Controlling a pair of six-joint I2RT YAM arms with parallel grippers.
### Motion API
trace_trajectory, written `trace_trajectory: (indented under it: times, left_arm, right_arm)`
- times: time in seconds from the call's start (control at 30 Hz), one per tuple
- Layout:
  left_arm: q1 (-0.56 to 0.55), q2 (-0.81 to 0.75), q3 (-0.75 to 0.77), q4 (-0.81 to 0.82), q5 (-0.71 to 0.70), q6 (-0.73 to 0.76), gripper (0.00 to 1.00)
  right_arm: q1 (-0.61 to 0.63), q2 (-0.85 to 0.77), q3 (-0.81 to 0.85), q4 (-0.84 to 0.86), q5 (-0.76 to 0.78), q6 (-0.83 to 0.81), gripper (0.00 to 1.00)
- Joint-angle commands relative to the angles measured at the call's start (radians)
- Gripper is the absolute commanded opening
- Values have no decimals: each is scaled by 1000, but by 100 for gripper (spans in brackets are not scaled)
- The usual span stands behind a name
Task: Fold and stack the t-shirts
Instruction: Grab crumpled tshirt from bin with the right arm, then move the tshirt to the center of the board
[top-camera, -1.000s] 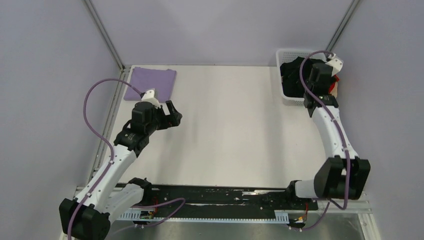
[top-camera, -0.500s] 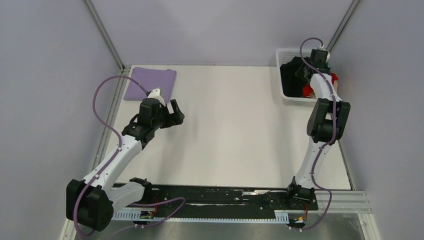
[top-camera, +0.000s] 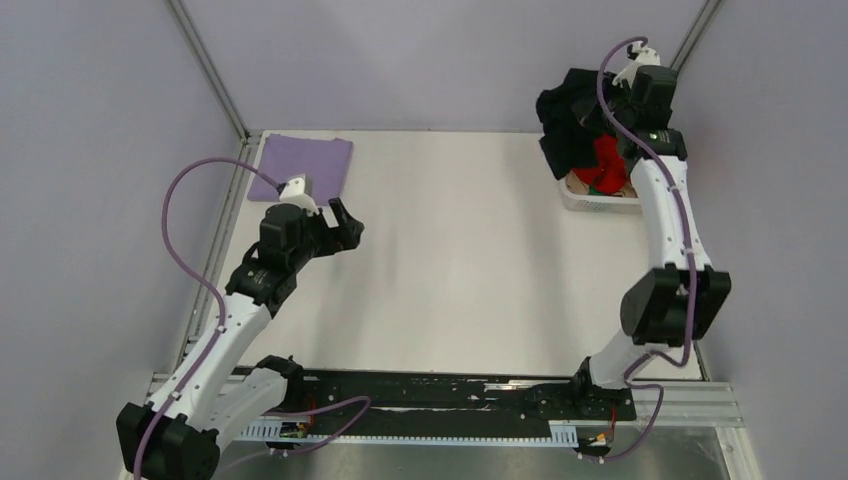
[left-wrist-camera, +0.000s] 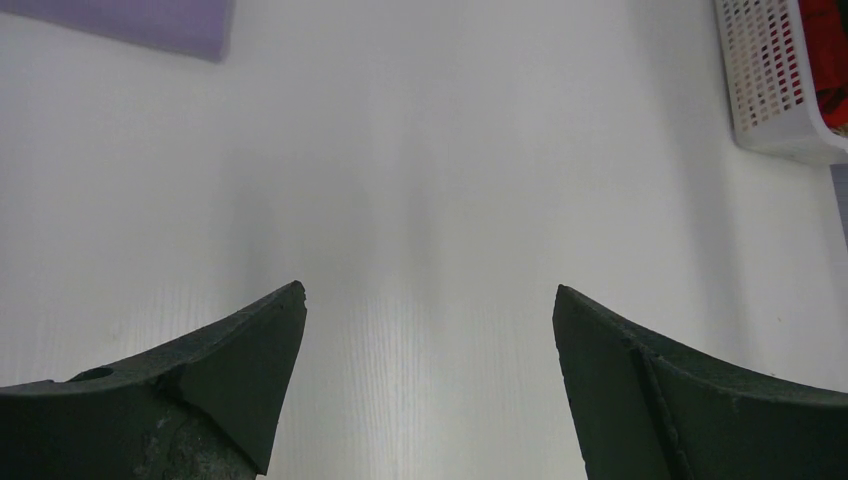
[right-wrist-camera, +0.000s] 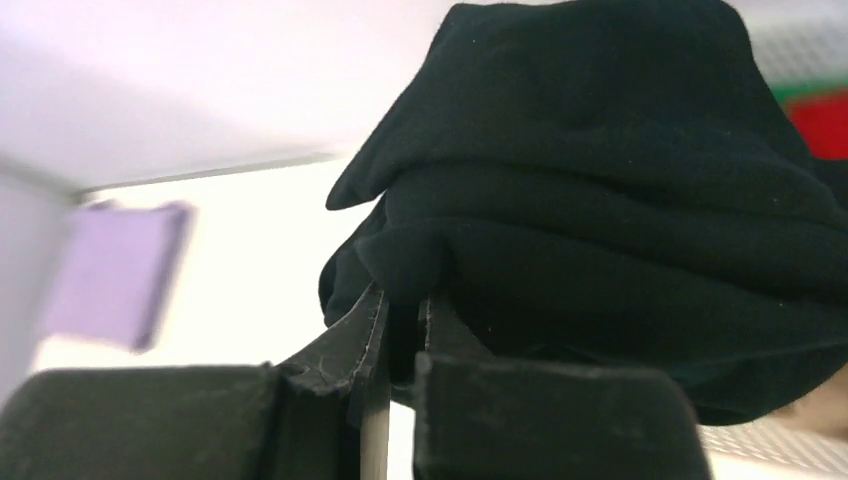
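The black t-shirt (top-camera: 568, 125) hangs bunched in the air at the far right corner of the table (top-camera: 450, 260). It is pinched by my right gripper (right-wrist-camera: 400, 312), whose two fingers (right-wrist-camera: 352, 335) are pressed together on a thick fold of the dark cloth (in the wrist camera's view, the shirt fills the centre and right of the frame). Seen from overhead, the garment droops in a loose clump over the far-left part of the white mesh basket (top-camera: 598, 203). Its lowest folds hang at the basket's left rim, and I cannot tell whether they touch it. Inside the basket, just below and to the right of the black cloth, lies a crumpled red t-shirt (top-camera: 608, 160), with a patch of tan cloth (top-camera: 578, 182) showing at its near-left side. The right arm (top-camera: 665, 230) rises steeply from its base along the table's right side, its wrist high above the basket.

Across the table, at the far left corner, the lavender t-shirt (top-camera: 302, 165) lies flat, folded into a neat rectangle. My left gripper (top-camera: 345, 222) hovers just on the near side of it, over bare tabletop, its fingers (left-wrist-camera: 250, 340) spread wide apart and holding nothing. Its wrist camera looks out between them across the white surface toward the basket, well apart at the far right.
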Motion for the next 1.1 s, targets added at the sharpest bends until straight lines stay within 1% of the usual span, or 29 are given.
trace_trajectory:
  times: [0.0,0.07,0.13,0.2,0.27,0.37,0.47,0.5,0.53,0.6,0.63,0.7,0.73,0.83,0.93,1.07]
  left_arm:
    - [0,-81,-31,10,6,-14,100]
    - [0,-113,-41,1,22,-17,100]
    - [0,-144,-47,-8,24,-19,100]
    - [0,-173,-50,-28,20,-22,100]
    - [0,-199,-54,-44,16,-23,100]
    - [0,-230,-54,-81,-14,-32,100]
    - [1,-260,-55,-130,-37,-38,100]
    - [0,-263,-56,-139,-47,-44,100]
    - [1,-266,-57,-152,-50,-47,100]
    - [1,-263,-60,-161,-50,-56,100]
    - [1,-254,-62,-161,-43,-61,100]
    - [1,-236,-62,-159,-23,-66,100]
    - [0,-229,-62,-152,-15,-67,100]
    - [0,-181,-62,-117,40,-72,100]
    - [0,-123,-62,-76,119,-78,100]
    - [-1,18,-60,-7,224,-76,100]
  right_arm:
    - [73,-301,-42,142,-392,17,0]
    - [104,-358,-76,184,-575,85,0]
    - [165,-402,-102,221,-685,119,0]
    - [228,-436,-129,223,-681,120,0]
    - [263,-470,-204,221,-664,137,0]
    - [266,-526,-390,223,-567,166,2]
    - [266,-545,-599,226,-480,168,2]
    - [266,-540,-668,225,-475,161,7]
    - [266,-534,-727,217,-470,150,20]
    - [265,-520,-825,174,-399,132,54]
    - [266,-519,-857,137,-337,128,68]
    - [266,-533,-861,57,-188,113,93]
    - [266,-551,-856,29,-117,110,99]
    - [265,-628,-856,-2,-1,107,100]
    - [265,-699,-881,-18,42,111,100]
    - [264,-756,-940,-46,175,182,100]
